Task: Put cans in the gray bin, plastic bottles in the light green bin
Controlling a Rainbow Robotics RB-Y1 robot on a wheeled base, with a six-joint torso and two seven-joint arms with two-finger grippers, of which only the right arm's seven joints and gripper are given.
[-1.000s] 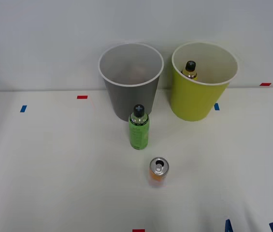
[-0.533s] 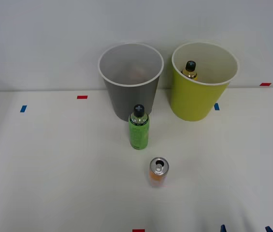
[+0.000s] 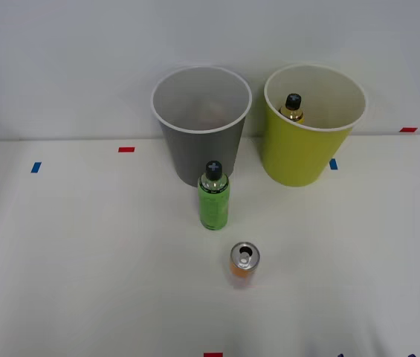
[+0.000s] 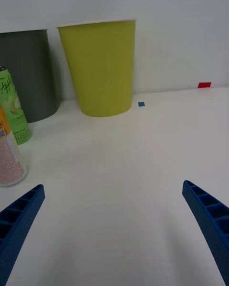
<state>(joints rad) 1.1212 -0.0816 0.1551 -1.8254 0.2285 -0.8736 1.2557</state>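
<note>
The gray bin (image 3: 201, 141) and the light green bin (image 3: 306, 152) stand side by side at the back of the table. An amber bottle (image 3: 292, 106) with a black cap stands inside the light green bin. Something faintly reddish lies deep in the gray bin, too dim to name. A green bottle (image 3: 214, 199) stands upright just in front of the gray bin, and an orange can (image 3: 244, 265) stands nearer me. My right gripper (image 4: 112, 187) is open and holds nothing, low over the table, right of the can (image 4: 9, 159) and the green bottle (image 4: 13, 112). Beyond it are the light green bin (image 4: 100, 66) and the gray bin (image 4: 26, 76).
The white table (image 3: 83, 260) ends at a pale wall behind the bins. Small tape marks lie flat on it: red (image 3: 126, 149), blue (image 3: 36, 167), blue (image 3: 333, 163) and red; another red one is on the wall at right. Bare table lies left and right of the bottle and can.
My right gripper's blue fingertips have slid down to the front view's bottom edge, back toward me. The bins, bottles and can have not moved.
</note>
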